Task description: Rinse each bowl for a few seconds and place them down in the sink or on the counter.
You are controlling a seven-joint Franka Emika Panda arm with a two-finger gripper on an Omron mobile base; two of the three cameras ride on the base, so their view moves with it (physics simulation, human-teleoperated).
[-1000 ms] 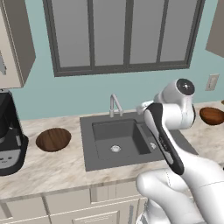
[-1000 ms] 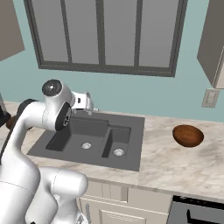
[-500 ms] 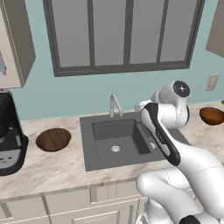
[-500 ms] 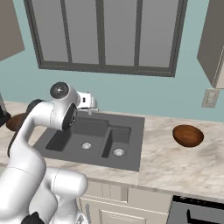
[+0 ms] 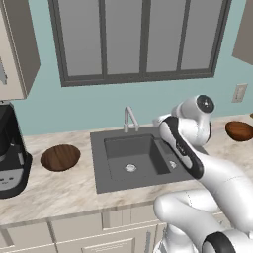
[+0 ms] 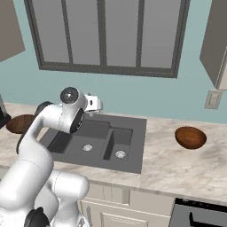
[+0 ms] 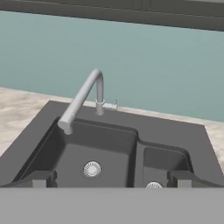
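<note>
We find both bowls on the surface (image 5: 74, 185), well apart: the browner bowl (image 5: 60, 157) left of the sink (image 5: 123, 168), the reddish bowl (image 6: 190, 137) off to its right, neither one in a basin. Since a second ago the arm has shifted slightly over the sink, so the gripper (image 7: 109, 178) now faces the faucet (image 7: 83, 98) with jaws spread wide and nothing between them. We judge rinsing not yet begun; a bowl must first be fetched.

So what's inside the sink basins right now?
The dark grey double-basin sink holds only round metal drains; no bowls. The right drain is partly cut off in the hand view.
</note>
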